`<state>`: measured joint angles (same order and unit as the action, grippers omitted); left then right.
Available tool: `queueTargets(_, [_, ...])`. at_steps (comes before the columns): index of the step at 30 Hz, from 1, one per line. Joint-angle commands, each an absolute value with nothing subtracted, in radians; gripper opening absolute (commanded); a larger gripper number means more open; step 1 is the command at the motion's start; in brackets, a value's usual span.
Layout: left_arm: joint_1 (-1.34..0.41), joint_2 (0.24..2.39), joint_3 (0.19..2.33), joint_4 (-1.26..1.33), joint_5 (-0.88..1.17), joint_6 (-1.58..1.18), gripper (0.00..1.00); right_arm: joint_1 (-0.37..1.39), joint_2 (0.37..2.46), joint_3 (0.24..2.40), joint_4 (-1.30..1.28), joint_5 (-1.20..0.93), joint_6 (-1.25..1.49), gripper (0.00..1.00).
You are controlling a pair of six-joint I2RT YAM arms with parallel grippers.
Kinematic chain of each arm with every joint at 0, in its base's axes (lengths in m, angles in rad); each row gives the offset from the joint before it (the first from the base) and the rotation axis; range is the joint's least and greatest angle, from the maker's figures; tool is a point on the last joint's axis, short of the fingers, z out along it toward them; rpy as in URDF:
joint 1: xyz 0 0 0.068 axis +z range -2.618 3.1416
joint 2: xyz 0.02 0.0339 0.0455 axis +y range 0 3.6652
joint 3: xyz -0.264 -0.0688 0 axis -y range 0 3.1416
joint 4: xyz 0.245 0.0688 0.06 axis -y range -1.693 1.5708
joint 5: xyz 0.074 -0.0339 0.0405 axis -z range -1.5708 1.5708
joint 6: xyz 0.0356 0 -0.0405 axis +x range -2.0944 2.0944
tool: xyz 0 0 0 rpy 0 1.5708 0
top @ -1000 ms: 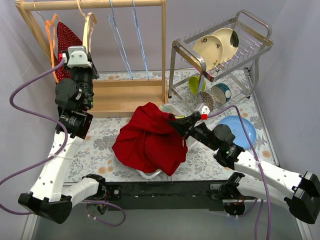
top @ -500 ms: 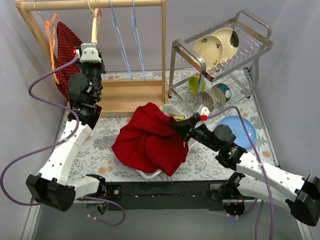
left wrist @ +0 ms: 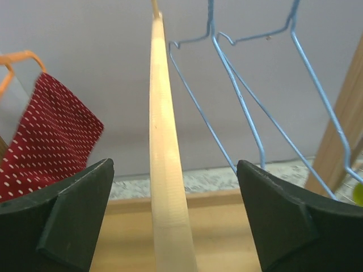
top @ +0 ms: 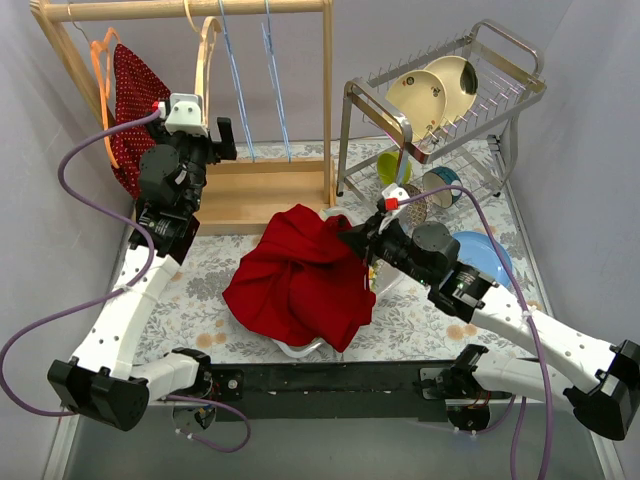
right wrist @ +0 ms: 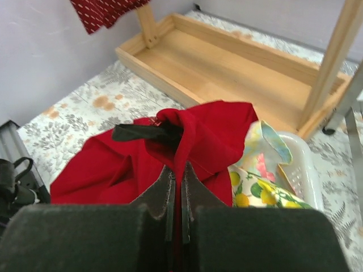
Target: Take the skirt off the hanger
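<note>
The plain red skirt (top: pixel 295 280) lies bunched over a white basket (top: pixel 300 348) in the middle of the table, off any hanger. My right gripper (top: pixel 352 240) is shut on a fold at the top of the skirt (right wrist: pixel 210 130), with the fabric pinched between the jaws (right wrist: pixel 177 170). A bare wooden hanger (top: pixel 207 60) hangs from the rack's rail (top: pixel 200 8). My left gripper (top: pixel 212 138) is open at that hanger. In the left wrist view the wooden hanger (left wrist: pixel 164 141) passes between the wide-apart jaws (left wrist: pixel 174 167), touching neither.
A red dotted garment (top: pixel 130 90) hangs on an orange hanger (top: pixel 100 60) at the rail's left end. Two blue wire hangers (top: pixel 240 70) hang right of the wooden one. A dish rack (top: pixel 440 100) and a blue plate (top: pixel 485 255) stand at the right. A floral cloth (right wrist: pixel 255 170) lies in the basket.
My left gripper moved right along the rail with the wooden hanger, then opened and let it go. The right gripper stays shut on the skirt, and its arm shifted slightly.
</note>
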<state>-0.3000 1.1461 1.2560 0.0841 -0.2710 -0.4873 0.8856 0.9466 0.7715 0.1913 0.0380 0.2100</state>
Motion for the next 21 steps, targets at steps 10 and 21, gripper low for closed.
queueTargets(10, [-0.295,0.732,1.059,-0.242,0.243,-0.583,0.98,0.882,1.017,1.262,-0.118,0.084,0.183,0.01])
queueTargets(21, [-0.295,0.658,0.887,-0.059,0.886,-0.679,0.98,0.884,1.072,1.454,0.052,0.008,0.354,0.01])
